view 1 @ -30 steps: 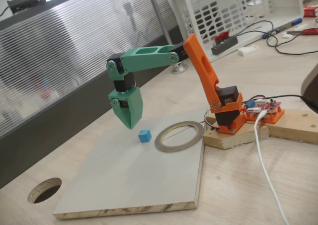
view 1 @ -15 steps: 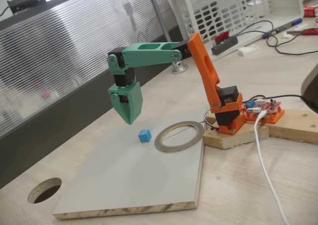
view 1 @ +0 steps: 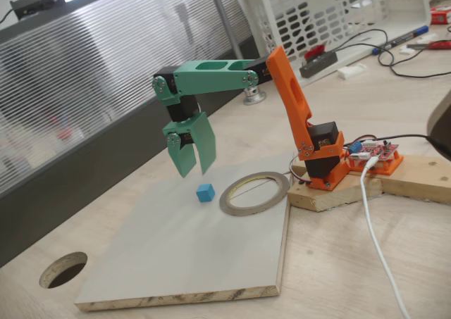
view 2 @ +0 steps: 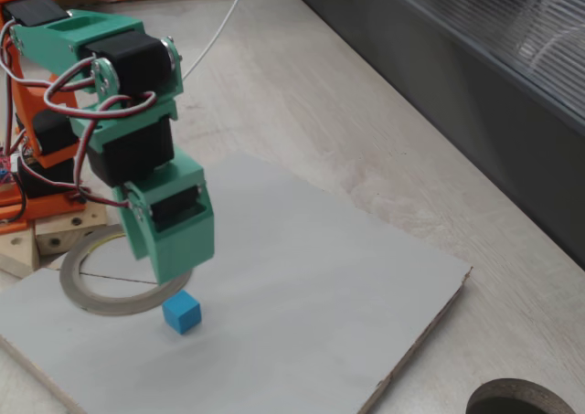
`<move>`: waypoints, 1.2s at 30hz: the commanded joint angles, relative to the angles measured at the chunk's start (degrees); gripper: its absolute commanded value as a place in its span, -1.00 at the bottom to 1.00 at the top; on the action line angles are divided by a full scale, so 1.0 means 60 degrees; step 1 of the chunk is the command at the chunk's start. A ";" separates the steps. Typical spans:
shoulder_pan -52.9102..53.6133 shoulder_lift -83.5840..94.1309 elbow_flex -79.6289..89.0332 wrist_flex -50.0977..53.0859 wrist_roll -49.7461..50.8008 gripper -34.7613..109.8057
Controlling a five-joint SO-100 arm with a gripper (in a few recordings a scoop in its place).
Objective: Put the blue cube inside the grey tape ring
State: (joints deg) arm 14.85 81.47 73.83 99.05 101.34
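Surface: pale grey board [view 1: 176,255] on a wooden desk.
Claw: green two-finger gripper [view 1: 195,172] spread wide, hanging above the cube.
Cube: tiny sky-blue matte cube [view 1: 205,192] on the board, just beside the flat grey tape ring [view 1: 254,193], outside it.
Risk: an off-centre descent could knock the cube aside.

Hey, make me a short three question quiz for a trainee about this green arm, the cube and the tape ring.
1. True or false: the small sky-blue cube already lies inside the flat grey tape ring.
2. Multiple choice: the green claw is A) shut on the cube, B) open above the board, C) resting on the ring.
3. Fill in: cube and ring both lie on a pale grey ____.

Key: 1 false, it sits beside the ring. 2 B. 3 board.
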 commanded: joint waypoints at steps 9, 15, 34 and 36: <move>0.0146 0.0337 -0.0220 0.0688 0.0205 0.63; 0.0161 0.0308 -0.0205 0.0674 0.0205 0.63; 0.0161 -0.3384 -0.2271 0.0776 0.0190 0.63; 0.0161 -0.3384 -0.2271 0.0776 0.0161 0.63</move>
State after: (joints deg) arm 14.85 60.91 61.96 102.39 101.87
